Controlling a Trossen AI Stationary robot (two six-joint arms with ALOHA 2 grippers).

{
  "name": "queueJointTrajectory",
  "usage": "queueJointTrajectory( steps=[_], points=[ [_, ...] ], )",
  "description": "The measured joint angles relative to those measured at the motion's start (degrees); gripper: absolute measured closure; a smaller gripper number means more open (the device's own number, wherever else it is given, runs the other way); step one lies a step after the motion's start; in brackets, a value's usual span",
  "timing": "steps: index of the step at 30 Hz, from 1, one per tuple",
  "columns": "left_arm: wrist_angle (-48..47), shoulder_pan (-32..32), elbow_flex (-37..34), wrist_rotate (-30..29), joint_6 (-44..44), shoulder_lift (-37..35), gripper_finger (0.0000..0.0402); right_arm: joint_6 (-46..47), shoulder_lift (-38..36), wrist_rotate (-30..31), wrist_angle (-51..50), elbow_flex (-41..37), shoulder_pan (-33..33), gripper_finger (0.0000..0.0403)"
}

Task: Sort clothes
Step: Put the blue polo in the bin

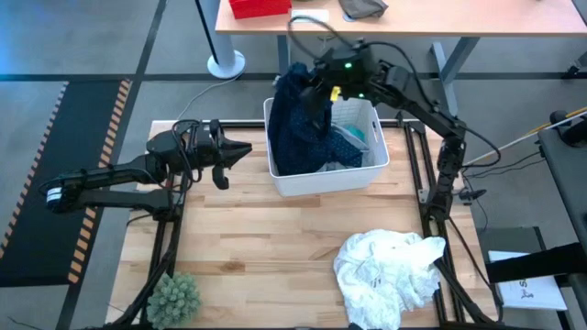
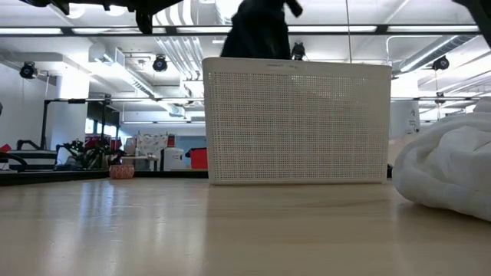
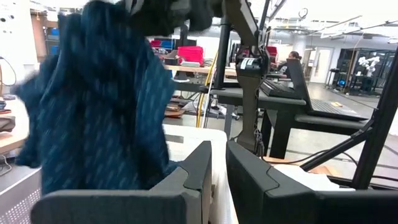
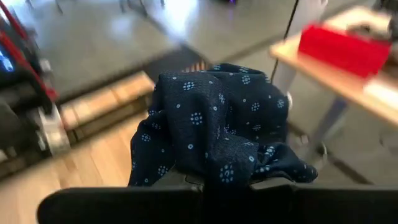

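My right gripper (image 1: pixel 323 84) is shut on the navy patterned garment (image 1: pixel 301 124), above the far left part of the white bin (image 1: pixel 367 172). The garment hangs down into the bin; it also shows above the bin in the low view (image 2: pixel 257 31) and in the left wrist view (image 3: pixel 99 99). A teal garment (image 1: pixel 354 136) and a grey piece (image 1: pixel 334 166) lie in the bin. The large white garment (image 1: pixel 389 266) lies bunched on the table at the near right. My left gripper (image 1: pixel 240 152) waits left of the bin, empty, with a narrow gap between its fingers (image 3: pixel 219 180). My right gripper holds a bunched fold of the navy garment (image 4: pixel 219 169) between its two fingers, coming from above. The fingers themselves are hidden by the cloth. The garment hangs slack below the gripper, and its lower part (image 1: pixel 295 156) reaches down inside the bin.
A green spiky plant (image 1: pixel 174 298) stands at the table's near left corner. A second table with a red box (image 1: pixel 260 7) stands beyond the far edge. Bare tabletop (image 1: pixel 257 238) lies between the bin, the plant and the white garment.
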Motion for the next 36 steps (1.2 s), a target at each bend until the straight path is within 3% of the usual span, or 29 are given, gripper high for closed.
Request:
queueJointTrajectory(
  steps=[12, 18, 28, 32, 36],
  points=[
    [-0.32, 0.0, 0.0, 0.0, 0.08, 0.0, 0.0365, -5.86, 7.95, -3.25, -12.22, -9.03, -0.11, 0.04],
    [-0.32, 0.0, 0.0, 0.0, 0.08, -0.01, 0.0365, -6.52, 9.84, -8.22, -11.85, -18.04, -0.26, 0.04],
    [-0.36, 0.0, 0.0, 0.0, 0.11, 0.0, 0.0365, -8.03, 9.16, -8.43, -6.77, -32.19, -0.22, 0.04],
    [-0.37, 0.0, 0.0, 0.0, 0.12, 0.0, 0.0365, -9.0, 9.6, -8.16, -6.75, -33.25, -0.02, 0.0374],
    [-0.39, 0.0, 0.0, 0.0, 0.13, 0.0, 0.0365, -10.18, 9.64, -7.9, -6.41, -33.47, 0.45, 0.0314]
  ],
)
